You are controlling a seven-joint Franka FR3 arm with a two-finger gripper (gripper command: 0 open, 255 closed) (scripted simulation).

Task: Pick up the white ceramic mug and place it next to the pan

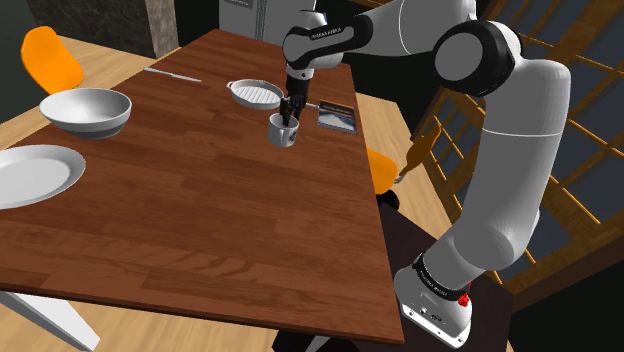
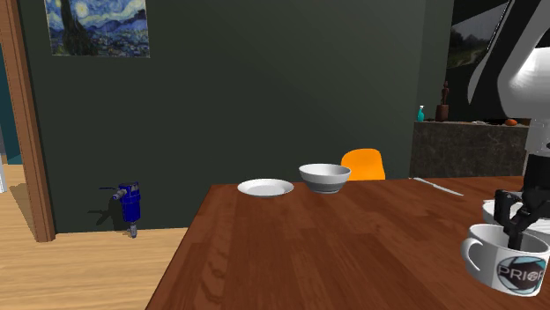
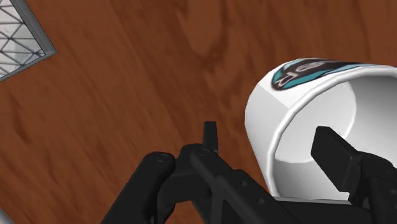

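The white mug [image 1: 283,133] is seen upright on the brown wooden table [image 1: 200,210], toward the table's edge on the shoulder view's right. A round black and teal mark is printed on its side. The mug is set just beside the white ribbed pan [image 1: 255,94], but the two are not touching. A dark flat thing [image 1: 336,119] is laid near the mug's other side.

The black gripper [image 1: 291,110] is pointed down into the mug from above. In the wrist view the fingers are seen spread apart. One finger [image 3: 340,162] is inside the mug and the other finger [image 3: 209,135] is outside it, so the mug's wall is between them. A strip of table is seen between the outer finger and the wall, so the mug is not being pinched.

Far from the mug, a pale bowl [image 1: 87,110] and a white plate [image 1: 30,175] are set on the table. A thin knife [image 1: 172,74] is laid near the far edge. An orange chair [image 1: 50,55] is placed behind the bowl. In the second exterior view, a blue painting [image 2: 97,26] is hung on a dark green wall [image 2: 282,88].
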